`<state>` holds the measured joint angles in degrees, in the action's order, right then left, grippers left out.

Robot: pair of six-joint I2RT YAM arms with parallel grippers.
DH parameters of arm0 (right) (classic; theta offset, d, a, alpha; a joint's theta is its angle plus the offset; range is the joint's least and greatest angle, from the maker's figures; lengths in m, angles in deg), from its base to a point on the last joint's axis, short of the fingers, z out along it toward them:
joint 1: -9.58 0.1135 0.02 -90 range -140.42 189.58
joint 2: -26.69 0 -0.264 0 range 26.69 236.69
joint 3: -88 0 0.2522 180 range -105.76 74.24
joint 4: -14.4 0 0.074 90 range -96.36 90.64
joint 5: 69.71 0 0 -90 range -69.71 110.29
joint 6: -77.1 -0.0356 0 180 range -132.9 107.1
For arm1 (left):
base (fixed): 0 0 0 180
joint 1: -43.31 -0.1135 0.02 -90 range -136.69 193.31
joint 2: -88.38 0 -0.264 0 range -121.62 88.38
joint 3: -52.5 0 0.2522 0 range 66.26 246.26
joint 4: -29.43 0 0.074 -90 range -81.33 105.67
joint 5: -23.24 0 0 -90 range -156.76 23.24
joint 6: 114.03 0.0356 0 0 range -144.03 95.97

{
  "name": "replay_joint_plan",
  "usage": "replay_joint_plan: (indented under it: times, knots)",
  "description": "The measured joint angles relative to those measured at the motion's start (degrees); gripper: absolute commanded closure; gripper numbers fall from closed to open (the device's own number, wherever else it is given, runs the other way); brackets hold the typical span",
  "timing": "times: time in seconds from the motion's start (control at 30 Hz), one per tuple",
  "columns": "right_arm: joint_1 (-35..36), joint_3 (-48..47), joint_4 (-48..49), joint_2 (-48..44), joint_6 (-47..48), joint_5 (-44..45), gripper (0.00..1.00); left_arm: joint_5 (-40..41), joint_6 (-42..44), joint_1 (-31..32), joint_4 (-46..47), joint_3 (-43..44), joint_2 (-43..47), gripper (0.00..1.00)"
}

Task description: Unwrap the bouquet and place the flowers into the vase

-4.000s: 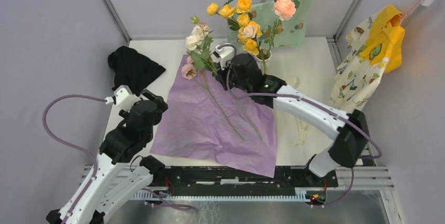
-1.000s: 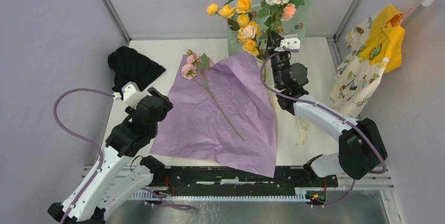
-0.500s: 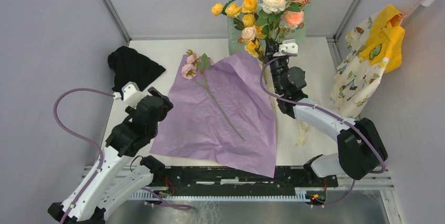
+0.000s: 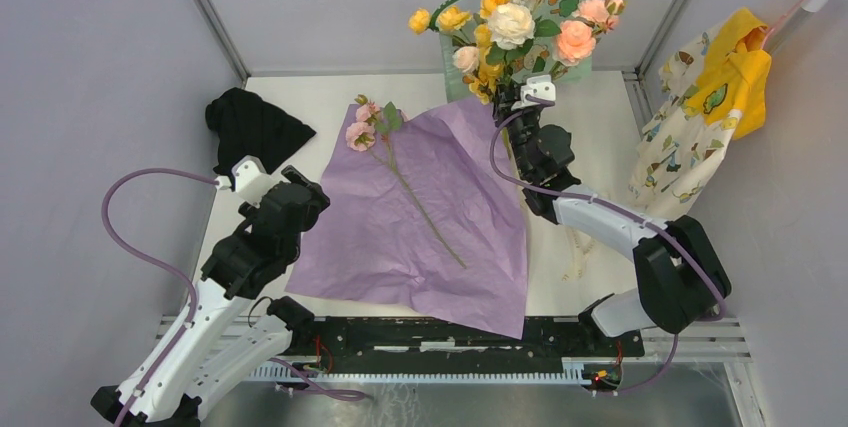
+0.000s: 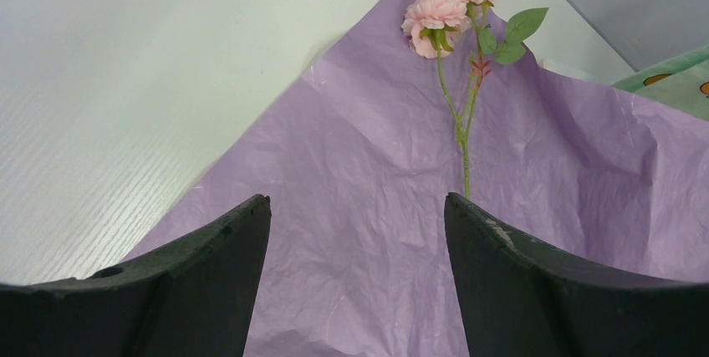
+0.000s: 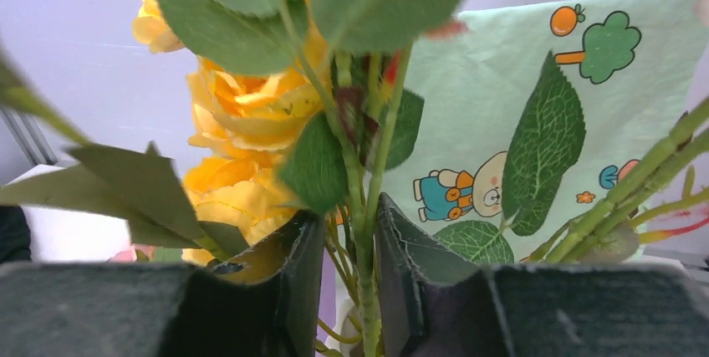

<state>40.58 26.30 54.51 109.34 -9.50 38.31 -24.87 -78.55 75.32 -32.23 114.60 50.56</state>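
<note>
Top external shows my right gripper (image 4: 512, 99) raised at the far side of the table (image 4: 300, 97), fingers pointing up among the stalks of the flowers (image 4: 512, 22). They are a bunch of cream, yellow and peach-pink roses standing upright. The vase is hidden from me under the arm and the leaves.

On the right wrist view the jaws stand at a narrow gap, with thin green stalks running straight up through it. I cannot tell whether the pads press on them or stand just clear. Yellow roses (image 6: 234, 114) sit just above the left finger, and a green printed cloth (image 6: 502, 81) hangs behind.

My left gripper (image 4: 298, 187) hovers at the left edge of the paper (image 4: 400, 247), jaws wide with nothing between them. Its own camera looks down on the crinkled purple sheet, which lies spread flat mid-table.

1 stem (image 4: 412, 195) lies diagonally on the paper, well apart from the bunch. Its 2 pink roses (image 5: 435, 14) rest at the sheet's far left corner.

A black cloth (image 4: 250, 127) sits at the table's far left, apart from the paper. Clothes (image 4: 700, 117) hang at the right.
</note>
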Motion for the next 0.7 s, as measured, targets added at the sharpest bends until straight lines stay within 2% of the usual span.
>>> replay_joint_plan:
  times: [0.33, 0.53, 0.7]
  knots:
    - [0.0, -0.2, -1.0, 0.7, -0.9, -0.3, 0.38, 0.0, 0.0, 0.0, 0.0, -0.4, 0.3, 0.18]
    - [0.0, -0.5, -1.9, 0.7, -1.1, -1.0, 0.29, 0.0, 0.0, 0.0, 0.0, -0.7, 0.4, 0.18]
    - [0.0, -0.5, -2.9, -0.2, -1.2, -1.6, 0.26, 0.0, 0.0, 0.0, 0.0, -0.7, 0.5, 0.18]
